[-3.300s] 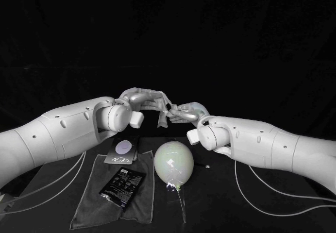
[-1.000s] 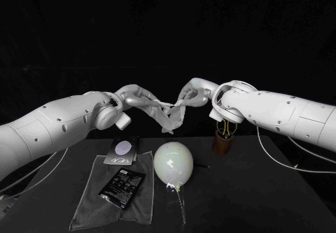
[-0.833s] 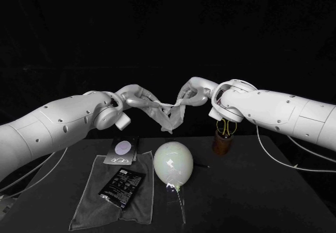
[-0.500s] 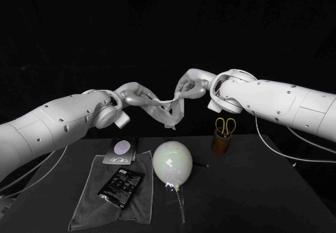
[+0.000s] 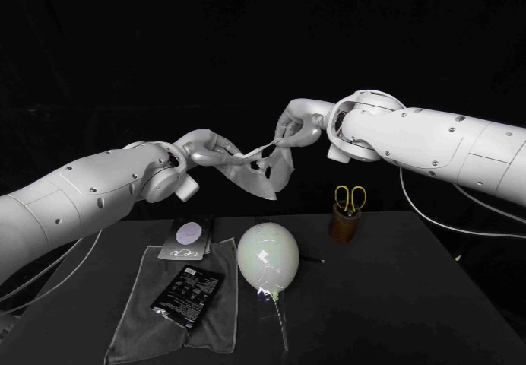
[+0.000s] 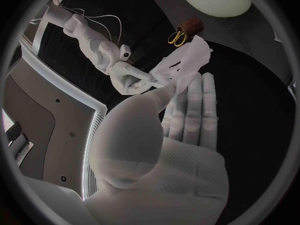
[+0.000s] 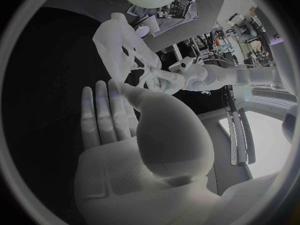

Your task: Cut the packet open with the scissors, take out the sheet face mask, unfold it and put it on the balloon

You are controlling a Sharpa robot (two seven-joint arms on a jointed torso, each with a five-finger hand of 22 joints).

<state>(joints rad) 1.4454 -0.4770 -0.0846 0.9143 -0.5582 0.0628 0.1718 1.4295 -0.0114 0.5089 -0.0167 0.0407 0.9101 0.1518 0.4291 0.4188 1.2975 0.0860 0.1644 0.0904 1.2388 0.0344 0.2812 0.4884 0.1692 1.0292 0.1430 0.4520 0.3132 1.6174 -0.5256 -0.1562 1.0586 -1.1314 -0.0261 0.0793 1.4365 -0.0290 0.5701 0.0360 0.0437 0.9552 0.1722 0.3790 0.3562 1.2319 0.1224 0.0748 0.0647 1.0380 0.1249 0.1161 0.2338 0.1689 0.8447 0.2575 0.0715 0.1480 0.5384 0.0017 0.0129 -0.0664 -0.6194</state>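
The white sheet face mask hangs stretched in the air above the table, partly unfolded, with holes showing in it. My left hand pinches its left edge and my right hand pinches its upper right corner, higher up. The mask shows past my left hand's fingers, and again as the mask beyond my right hand's fingers. The pale balloon lies on the table below the mask. The black opened packet rests on a grey cloth. Yellow-handled scissors stand in a brown holder.
A small dark card with a pale round mark lies at the cloth's far end. White cables hang from both arms down to the table's sides. The table's right half is bare black surface but for the scissors in their holder.
Both hands have drawn apart and the mask has spread wider. My right hand has risen and moved back, uncovering the scissors in their holder. The left hand has barely moved.
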